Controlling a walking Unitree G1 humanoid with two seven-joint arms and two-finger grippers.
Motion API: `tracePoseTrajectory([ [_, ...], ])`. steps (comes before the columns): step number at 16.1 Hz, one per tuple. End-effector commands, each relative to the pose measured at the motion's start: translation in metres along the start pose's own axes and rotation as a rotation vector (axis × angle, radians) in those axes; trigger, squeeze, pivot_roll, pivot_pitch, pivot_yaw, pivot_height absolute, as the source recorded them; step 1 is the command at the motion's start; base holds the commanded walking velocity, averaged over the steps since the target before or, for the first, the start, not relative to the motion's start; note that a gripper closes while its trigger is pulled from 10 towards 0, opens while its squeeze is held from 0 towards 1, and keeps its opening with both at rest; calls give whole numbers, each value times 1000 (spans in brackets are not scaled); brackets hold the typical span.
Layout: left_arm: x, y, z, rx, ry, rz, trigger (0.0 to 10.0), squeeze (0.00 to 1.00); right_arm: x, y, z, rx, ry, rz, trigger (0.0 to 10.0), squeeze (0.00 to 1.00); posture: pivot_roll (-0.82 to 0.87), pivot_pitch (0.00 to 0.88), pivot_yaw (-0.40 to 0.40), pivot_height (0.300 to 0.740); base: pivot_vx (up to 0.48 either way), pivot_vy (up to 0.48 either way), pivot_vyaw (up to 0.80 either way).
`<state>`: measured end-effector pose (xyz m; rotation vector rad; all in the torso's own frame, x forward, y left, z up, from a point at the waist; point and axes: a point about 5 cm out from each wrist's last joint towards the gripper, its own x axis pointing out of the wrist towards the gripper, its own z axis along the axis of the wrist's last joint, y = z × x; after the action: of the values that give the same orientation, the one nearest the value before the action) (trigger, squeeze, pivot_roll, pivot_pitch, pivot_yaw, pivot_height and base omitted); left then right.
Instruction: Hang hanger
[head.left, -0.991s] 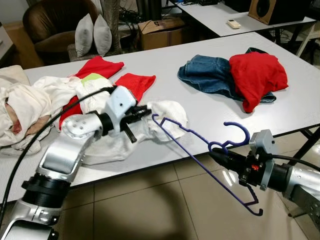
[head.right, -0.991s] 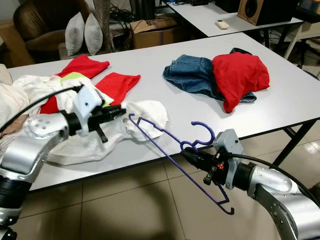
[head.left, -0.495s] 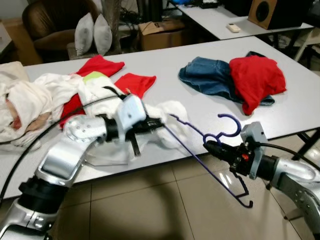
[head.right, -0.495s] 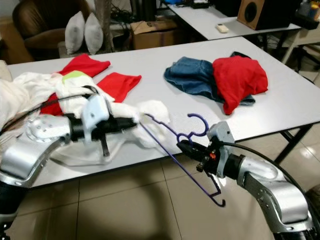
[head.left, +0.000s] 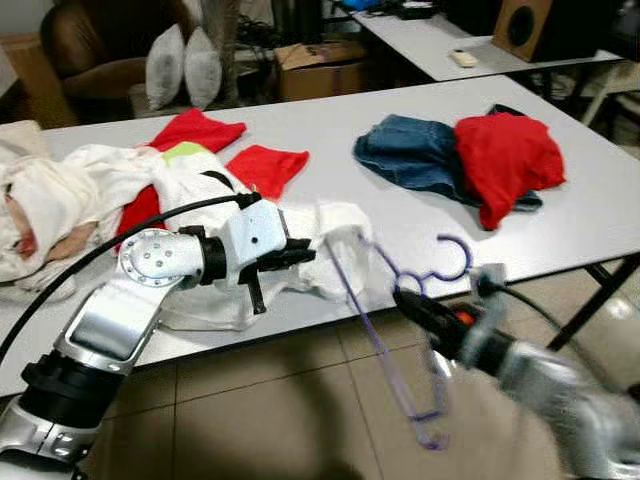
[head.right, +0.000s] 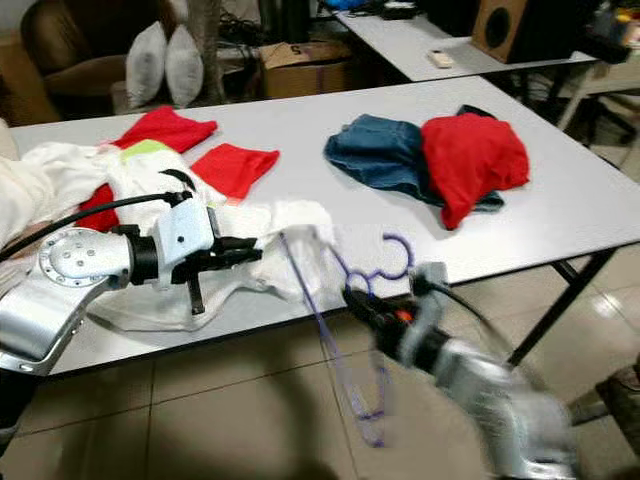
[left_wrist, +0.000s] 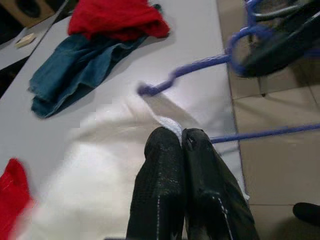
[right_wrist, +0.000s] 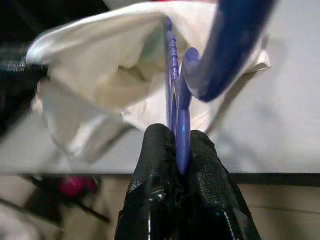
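Even, soft indoor light; faint shadows under the table (head.left: 560, 215); motion blur smears the right arm (head.left: 545, 385) at four o'clock.

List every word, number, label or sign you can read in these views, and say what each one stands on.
"5": a dark mark on the top of the cardboard box behind the table, seemingly this digit; it is blurred, so the reading is uncertain.
Nothing else is legible: no print can be made out on the red shirt, the jeans, the white garment, the purple hanger or either arm.
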<state>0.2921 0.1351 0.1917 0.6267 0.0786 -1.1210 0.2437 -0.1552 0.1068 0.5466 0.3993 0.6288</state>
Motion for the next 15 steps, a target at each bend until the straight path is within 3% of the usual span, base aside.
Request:
tracePoseTrajectory([
  [1,0,1,2,31,10,-16,0,0,2,0,11,53,-65,-17,10000,0,-215,0,49,740,0,0,0],
  [4,2,-1,-5,56,45,-41,0,0,31,16,25,241,-204,43,10000,0,-210,0,62,740,0,0,0],
  [8,0,-3,-16,86,111,-72,0,0,63,27,29,398,-248,58,10000,0,-179,0,57,740,0,0,0],
  [12,-20,-11,-25,-18,144,-230,0,0,91,23,33,610,-312,15,10000,0,-136,0,38,740,0,0,0],
  [15,-27,-16,-22,-95,133,-308,0,0,102,22,38,701,-356,9,10000,0,-126,0,32,740,0,0,0],
])
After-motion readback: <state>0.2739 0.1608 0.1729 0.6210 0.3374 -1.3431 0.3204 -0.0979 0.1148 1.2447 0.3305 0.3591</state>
